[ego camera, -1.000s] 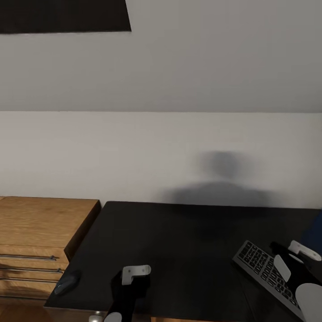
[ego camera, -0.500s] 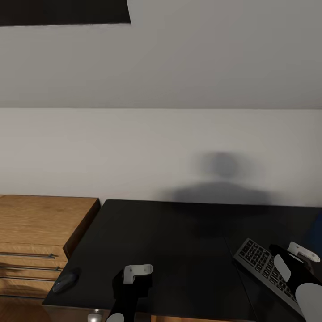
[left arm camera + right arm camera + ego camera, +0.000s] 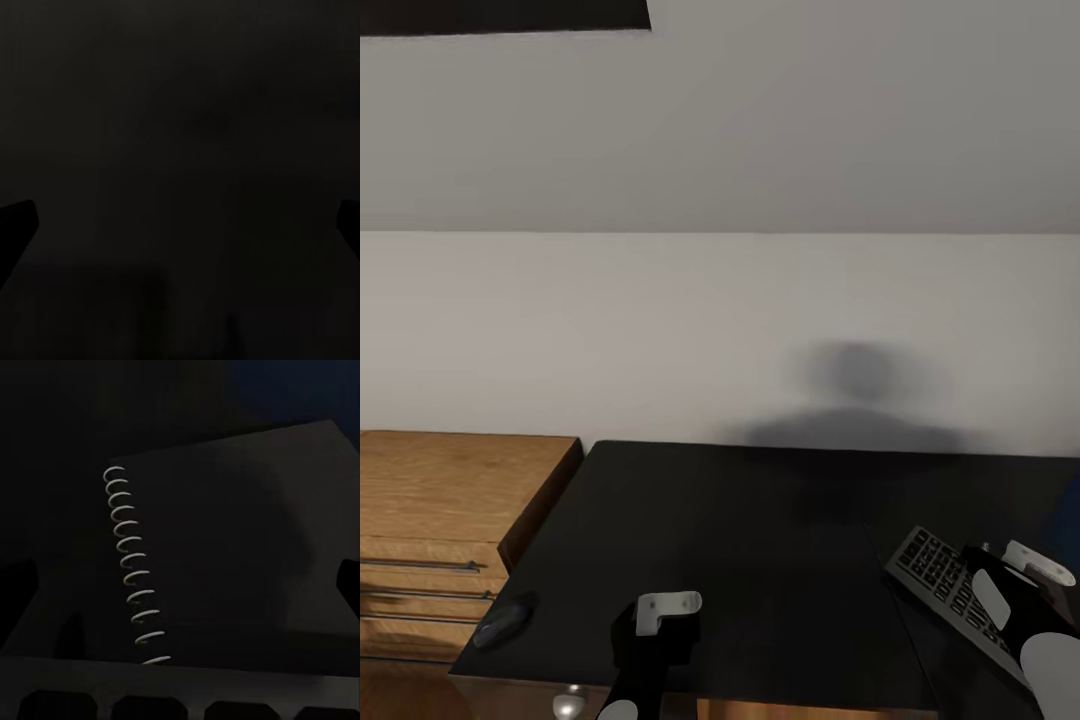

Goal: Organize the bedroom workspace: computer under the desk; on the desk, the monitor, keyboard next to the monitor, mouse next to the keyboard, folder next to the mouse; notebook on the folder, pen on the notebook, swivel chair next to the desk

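Note:
The desk [image 3: 760, 520] has a glossy black top. The dark mouse [image 3: 503, 620] lies at its left front corner. The keyboard [image 3: 945, 590] lies slanted at the right. My left gripper [image 3: 652, 640] hangs over the front middle of the desk, and the left wrist view shows it open [image 3: 180, 225] above bare black top. My right gripper [image 3: 1015, 600] is over the keyboard's right end. In the right wrist view it is open [image 3: 180, 585] above the grey notebook [image 3: 240, 532] with a white spiral. Dark blue of the folder [image 3: 300, 390] shows beyond the notebook.
A plain wooden dresser [image 3: 450, 480] with metal drawer handles stands against the desk's left side. A white wall rises behind both, with a dark panel [image 3: 500, 15] high on the left. A round silver knob [image 3: 568, 703] shows under the desk's front edge.
The whole picture has shifted slightly, so the camera has moved a little. Both grippers keep nearly the same places in the view, and the mouse and keyboard lie as before.

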You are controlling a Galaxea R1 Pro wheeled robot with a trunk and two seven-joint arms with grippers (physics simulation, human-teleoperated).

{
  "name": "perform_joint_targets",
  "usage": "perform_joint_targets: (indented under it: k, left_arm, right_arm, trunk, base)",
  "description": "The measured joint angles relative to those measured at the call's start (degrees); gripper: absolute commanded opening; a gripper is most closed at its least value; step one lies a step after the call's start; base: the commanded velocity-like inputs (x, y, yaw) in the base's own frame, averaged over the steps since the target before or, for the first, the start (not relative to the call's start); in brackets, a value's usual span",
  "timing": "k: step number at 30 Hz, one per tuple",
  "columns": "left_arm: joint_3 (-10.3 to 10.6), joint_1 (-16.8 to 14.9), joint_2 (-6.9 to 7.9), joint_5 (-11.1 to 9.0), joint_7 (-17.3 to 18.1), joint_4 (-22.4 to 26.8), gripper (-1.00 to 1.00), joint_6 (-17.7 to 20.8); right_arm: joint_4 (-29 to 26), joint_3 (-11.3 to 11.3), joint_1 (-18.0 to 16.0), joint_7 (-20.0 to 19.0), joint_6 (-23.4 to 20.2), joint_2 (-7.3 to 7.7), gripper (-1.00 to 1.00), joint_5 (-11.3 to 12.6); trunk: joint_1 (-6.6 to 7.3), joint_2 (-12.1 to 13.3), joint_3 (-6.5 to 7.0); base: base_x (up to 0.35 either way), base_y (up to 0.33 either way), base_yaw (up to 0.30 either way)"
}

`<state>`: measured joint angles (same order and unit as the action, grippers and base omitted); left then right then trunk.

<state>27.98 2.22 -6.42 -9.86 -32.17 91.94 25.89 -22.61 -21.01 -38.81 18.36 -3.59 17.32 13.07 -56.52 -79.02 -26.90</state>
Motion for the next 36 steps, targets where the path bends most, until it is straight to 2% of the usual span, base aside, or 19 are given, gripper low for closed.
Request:
perform_joint_targets:
  k: [9,13,24,36]
  left_arm:
    - [0.0,0.0,0.0,0.0,-0.1,0.0,1.0,0.0]
    - [0.0,0.0,0.0,0.0,0.0,0.0,1.0,0.1]
    - [-0.1,0.0,0.24,-0.1,0.0,-0.6,1.0,0.3]
    - [0.0,0.0,0.21,0.0,0.0,-1.2,1.0,0.3]
  right_arm:
    - [-0.7,0.2,0.0,0.0,-0.1,0.0,1.0,-0.8]
    - [-1.3,0.3,0.0,0.1,-1.7,0.03,1.0,-0.9]
    - [-1.4,0.3,-0.1,0.1,-2.0,-0.05,1.0,-1.0]
    - [-1.6,0.6,0.0,-0.3,-2.0,-0.19,1.0,-0.7]
  trunk:
    - [-1.97,-3.6,-1.61]
    - [-1.98,-3.6,-1.61]
    - [-1.98,-3.6,-1.61]
    - [-2.0,-3.6,-1.61]
  base:
    - [0.0,0.0,0.0]
    - [0.0,0.0,0.0]
    - [-0.005,0.001,0.0]
    - [-0.194,0.15,0.0]
